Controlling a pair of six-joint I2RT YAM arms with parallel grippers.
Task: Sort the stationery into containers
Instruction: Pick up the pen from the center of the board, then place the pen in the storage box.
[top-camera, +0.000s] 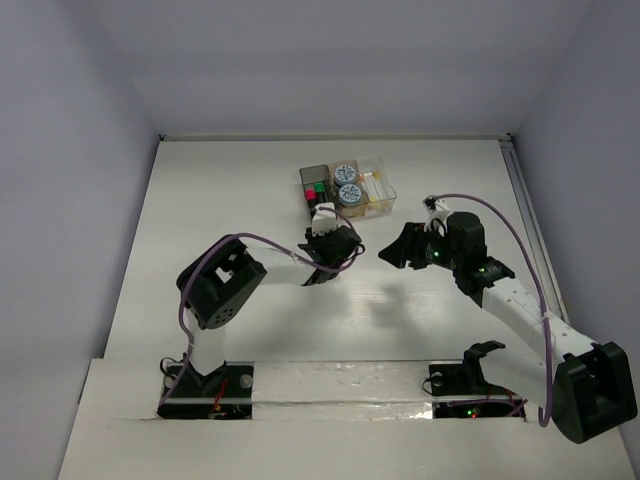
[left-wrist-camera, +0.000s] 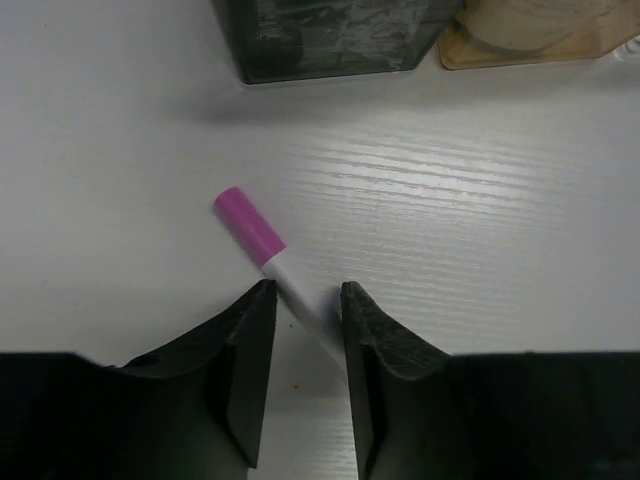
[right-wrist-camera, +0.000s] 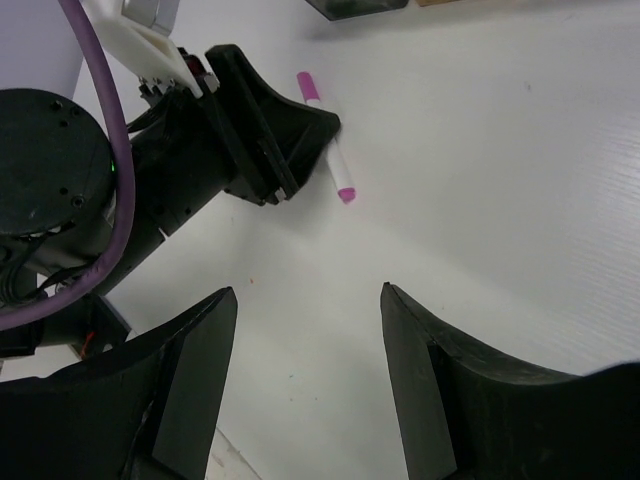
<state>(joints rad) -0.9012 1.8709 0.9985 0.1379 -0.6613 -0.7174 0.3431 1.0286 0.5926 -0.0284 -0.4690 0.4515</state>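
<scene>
The white table (top-camera: 200, 200) is topped by a row of three bins (top-camera: 346, 187), which is cut off at the frame edge in both wrist views. Just nearside of the bins, the left gripper (left-wrist-camera: 307, 292) is set astride a magenta-capped white pen (left-wrist-camera: 262, 240) lying flat. Its jaws are narrowed about the barrel, and whether the barrel is pinched cannot be told. The barrel's middle is hidden under the fingers. To the near right of the bins, the right gripper (right-wrist-camera: 308, 300) is held with jaws spread wide.

White table (top-camera: 250, 200); pale walls (top-camera: 70, 150) around; taped strip (top-camera: 340, 385) near edge.

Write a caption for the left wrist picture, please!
The open black left gripper straddles a thin white pen with a magenta cap.
</scene>
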